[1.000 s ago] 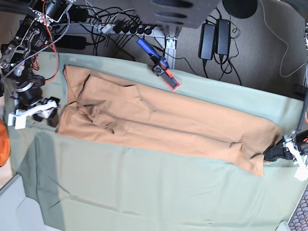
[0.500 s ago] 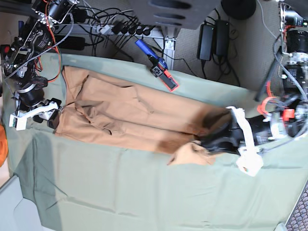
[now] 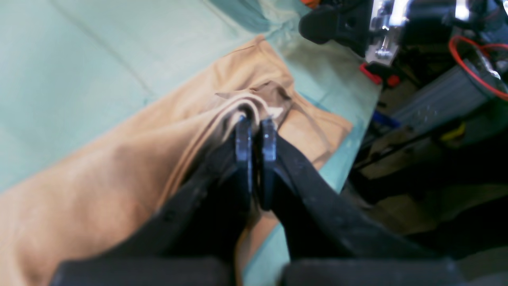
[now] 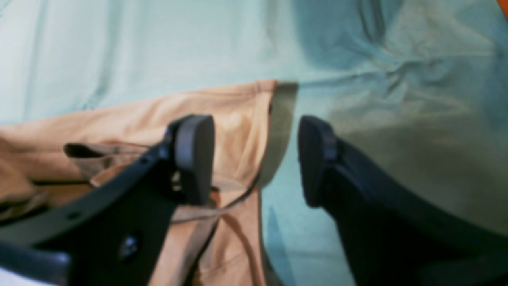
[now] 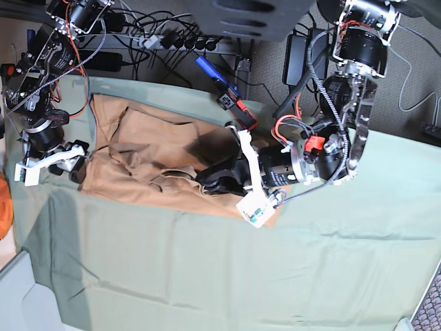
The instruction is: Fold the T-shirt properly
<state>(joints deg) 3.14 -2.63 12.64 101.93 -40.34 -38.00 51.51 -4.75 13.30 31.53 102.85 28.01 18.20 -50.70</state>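
The tan T-shirt (image 5: 148, 148) lies on the green tablecloth (image 5: 207, 276), its right end doubled back over the middle. My left gripper (image 5: 209, 181) hangs over the shirt's centre. In the left wrist view this gripper (image 3: 256, 127) is shut on a bunched fold of the T-shirt (image 3: 99, 167), which trails from its tips. My right gripper (image 5: 74, 165) sits at the shirt's left end. Seen from the right wrist, the gripper (image 4: 256, 159) is open, one pad above the T-shirt (image 4: 238, 119) edge, the other above bare tablecloth (image 4: 119, 39).
A blue and red tool (image 5: 224, 86) lies at the table's back edge, just beyond the shirt. Power strips, adapters (image 5: 298, 52) and cables crowd the floor behind. Something orange (image 5: 3, 207) shows at the left border. The left arm's body (image 5: 324, 155) reaches across the table's right half.
My left gripper has carried the shirt's right end from the table's right edge leftward to the middle, folding it over the rest. The right gripper has stayed in place, open.
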